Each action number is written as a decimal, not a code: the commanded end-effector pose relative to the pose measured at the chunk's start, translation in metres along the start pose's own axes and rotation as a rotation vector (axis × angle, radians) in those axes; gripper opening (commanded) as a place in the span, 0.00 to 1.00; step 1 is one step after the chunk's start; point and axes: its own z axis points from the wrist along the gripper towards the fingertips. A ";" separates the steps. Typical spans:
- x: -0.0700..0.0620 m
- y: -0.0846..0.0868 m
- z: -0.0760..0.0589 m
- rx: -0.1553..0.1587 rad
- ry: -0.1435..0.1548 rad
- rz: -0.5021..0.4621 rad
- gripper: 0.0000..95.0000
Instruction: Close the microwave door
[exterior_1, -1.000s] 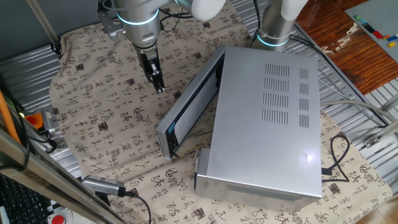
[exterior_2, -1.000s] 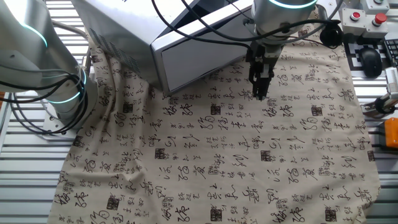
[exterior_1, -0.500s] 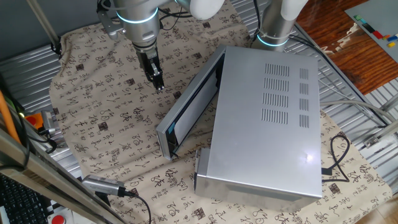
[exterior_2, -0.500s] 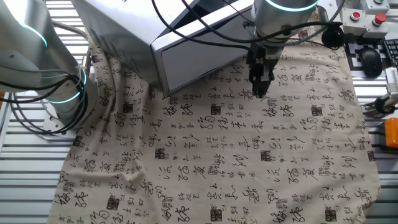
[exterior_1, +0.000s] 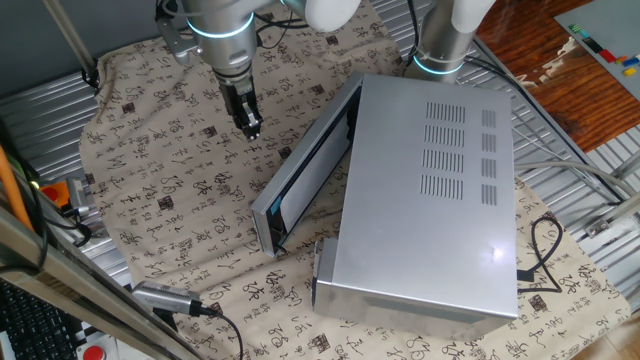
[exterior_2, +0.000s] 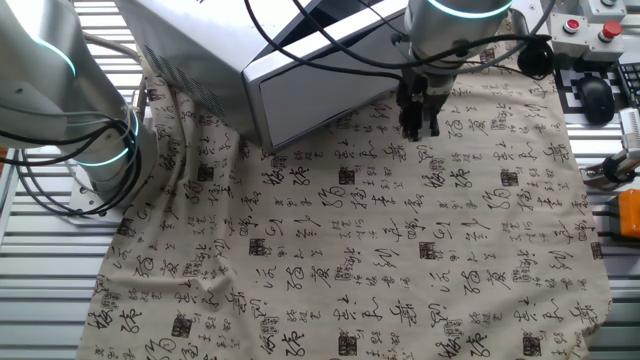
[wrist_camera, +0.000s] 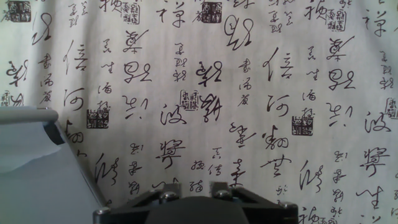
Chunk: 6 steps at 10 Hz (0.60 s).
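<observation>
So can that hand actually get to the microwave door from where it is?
Probably yes. The hand hangs above bare cloth beside the half-open microwave door, and nothing lies between them in either fixed view.

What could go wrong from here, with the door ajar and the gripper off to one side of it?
1. The gripper hangs above the cloth, apart from the microwave door; a push landing near the door's top edge could slide over it instead of swinging it shut.
2. The microwave stands on loose, wrinkled cloth, so a hard push might shift the whole box.
3. Cables hang near the arm and could snag.
</observation>
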 end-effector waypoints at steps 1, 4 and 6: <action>0.000 0.000 0.000 0.000 0.001 0.000 0.00; 0.000 0.000 0.000 0.003 0.001 -0.008 0.00; 0.000 0.000 0.000 0.003 0.001 -0.013 0.00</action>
